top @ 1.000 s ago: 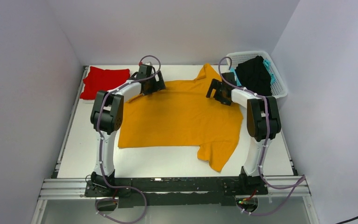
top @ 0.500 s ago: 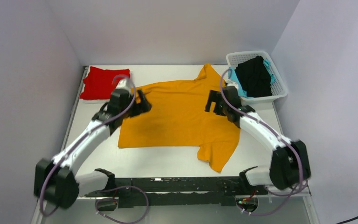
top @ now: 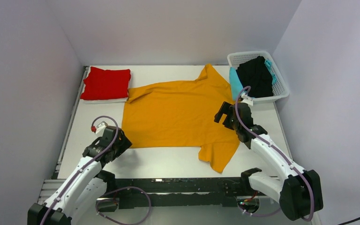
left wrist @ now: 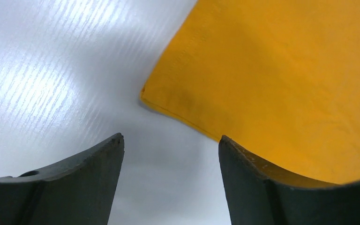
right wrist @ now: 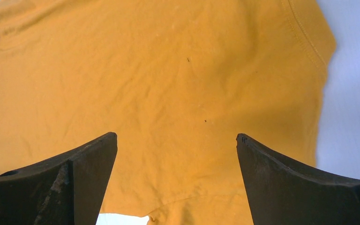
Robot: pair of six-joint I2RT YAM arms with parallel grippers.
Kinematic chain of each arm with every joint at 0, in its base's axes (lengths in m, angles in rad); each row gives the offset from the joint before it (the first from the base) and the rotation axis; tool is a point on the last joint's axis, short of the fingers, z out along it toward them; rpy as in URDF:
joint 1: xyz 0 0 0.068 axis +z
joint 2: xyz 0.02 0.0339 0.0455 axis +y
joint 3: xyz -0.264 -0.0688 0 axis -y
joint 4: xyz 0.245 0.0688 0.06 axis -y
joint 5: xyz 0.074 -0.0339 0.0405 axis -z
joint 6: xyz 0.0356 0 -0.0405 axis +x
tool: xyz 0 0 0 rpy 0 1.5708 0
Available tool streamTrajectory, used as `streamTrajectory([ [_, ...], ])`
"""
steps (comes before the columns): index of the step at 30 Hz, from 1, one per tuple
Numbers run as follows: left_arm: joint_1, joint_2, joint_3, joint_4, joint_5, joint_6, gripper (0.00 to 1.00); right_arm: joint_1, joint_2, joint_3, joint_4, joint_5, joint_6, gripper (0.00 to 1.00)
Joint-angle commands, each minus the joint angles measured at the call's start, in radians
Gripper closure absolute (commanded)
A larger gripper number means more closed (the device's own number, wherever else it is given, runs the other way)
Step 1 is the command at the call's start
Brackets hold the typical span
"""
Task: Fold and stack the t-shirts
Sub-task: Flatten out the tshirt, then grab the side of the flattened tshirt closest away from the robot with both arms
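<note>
An orange t-shirt (top: 180,115) lies spread flat on the white table (top: 168,161), one sleeve at the far edge and one at the near right. A folded red t-shirt (top: 105,83) sits at the far left. My left gripper (top: 121,142) is open and empty just off the shirt's near left corner (left wrist: 145,91), above bare table. My right gripper (top: 223,114) is open and empty above the shirt's right side (right wrist: 178,93), near its sleeve.
A white basket (top: 281,86) at the far right holds a black garment (top: 255,75) and a teal one (top: 235,82) draped over its rim. White walls close the table on three sides. A black rail runs along the near edge.
Both arms have pulled back from the shirt's far edge toward the near side. The left gripper now sits at the near left corner, the right over the shirt's right side. The shirt lies still.
</note>
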Motion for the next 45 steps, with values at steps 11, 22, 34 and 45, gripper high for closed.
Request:
streamTrajectory([
  [11, 0.056, 0.171, -0.082, 0.173, -0.023, -0.099, 0.42, -0.004, 0.054, 0.047, 0.011, 0.018, 0.022, 0.0],
  [22, 0.079, 0.332, -0.053, 0.315, 0.004, -0.077, 0.59, -0.005, 0.051, 0.041, -0.005, 0.042, 0.025, 0.0],
  [34, 0.079, 0.249, -0.055, 0.242, -0.011, -0.077, 1.0, 0.043, 0.079, 0.131, -0.31, -0.038, -0.002, 0.0],
  [45, 0.079, 0.155, -0.015, 0.138, -0.025, -0.03, 1.0, 0.481, 0.049, 0.089, -0.742, -0.104, 0.285, 0.11],
])
